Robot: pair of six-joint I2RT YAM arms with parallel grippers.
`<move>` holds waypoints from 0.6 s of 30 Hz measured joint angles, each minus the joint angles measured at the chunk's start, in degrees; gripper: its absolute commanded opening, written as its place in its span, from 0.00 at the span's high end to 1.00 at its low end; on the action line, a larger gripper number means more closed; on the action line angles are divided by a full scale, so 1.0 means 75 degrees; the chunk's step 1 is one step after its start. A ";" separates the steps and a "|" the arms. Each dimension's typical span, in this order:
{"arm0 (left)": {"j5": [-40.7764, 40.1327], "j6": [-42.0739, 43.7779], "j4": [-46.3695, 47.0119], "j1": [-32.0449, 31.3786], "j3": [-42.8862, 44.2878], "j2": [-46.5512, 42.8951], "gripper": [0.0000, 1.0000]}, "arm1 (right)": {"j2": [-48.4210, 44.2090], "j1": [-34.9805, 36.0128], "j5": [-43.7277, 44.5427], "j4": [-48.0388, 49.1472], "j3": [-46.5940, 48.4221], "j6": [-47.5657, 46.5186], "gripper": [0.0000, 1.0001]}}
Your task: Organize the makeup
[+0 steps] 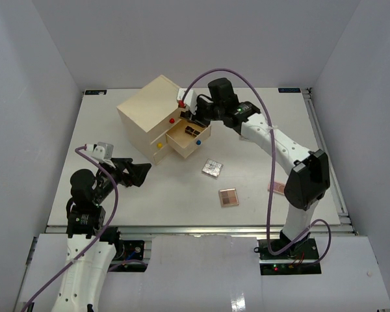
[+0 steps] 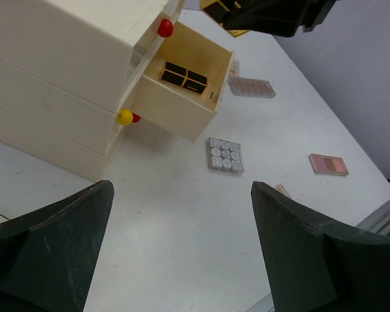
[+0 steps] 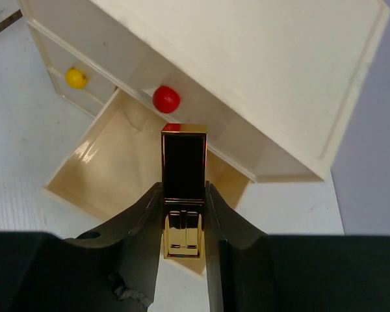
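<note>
My right gripper (image 3: 183, 218) is shut on a black-gold lipstick (image 3: 183, 162) and holds it above the open drawer (image 3: 110, 172) of the cream chest (image 1: 149, 117). From above, this gripper (image 1: 196, 119) hangs over the drawer (image 1: 185, 142). Two dark items (image 2: 184, 76) lie in the drawer. A silver palette (image 1: 212, 168) lies on the table; it also shows in the left wrist view (image 2: 224, 155). A pink-brown palette (image 1: 229, 197) and a pink one (image 1: 277, 188) lie nearer the front. My left gripper (image 1: 140, 172) is open and empty, well above the table (image 2: 182, 253).
The chest has red (image 3: 166, 99) and yellow (image 3: 76, 77) knobs, and a blue knob (image 1: 198, 142) on the open drawer. A multi-pan brown palette (image 2: 250, 86) and a pink palette (image 2: 328, 164) lie right of the drawer. The table's edge (image 2: 387, 211) is close by.
</note>
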 measured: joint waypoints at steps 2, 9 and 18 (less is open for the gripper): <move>-0.0012 -0.0001 -0.0003 0.0000 0.0000 0.0001 0.02 | 0.0390 0.0146 0.0061 -0.0090 0.0222 -0.0241 0.59; -0.0042 0.0001 -0.0003 0.0000 0.0000 0.0009 0.02 | 0.0984 0.0289 0.0191 -0.0481 0.0245 -0.0605 0.43; 0.0035 -0.0030 -0.0096 0.0000 0.0448 0.0595 0.04 | -0.0204 0.0120 -0.0004 0.0097 -0.0825 -0.0063 0.67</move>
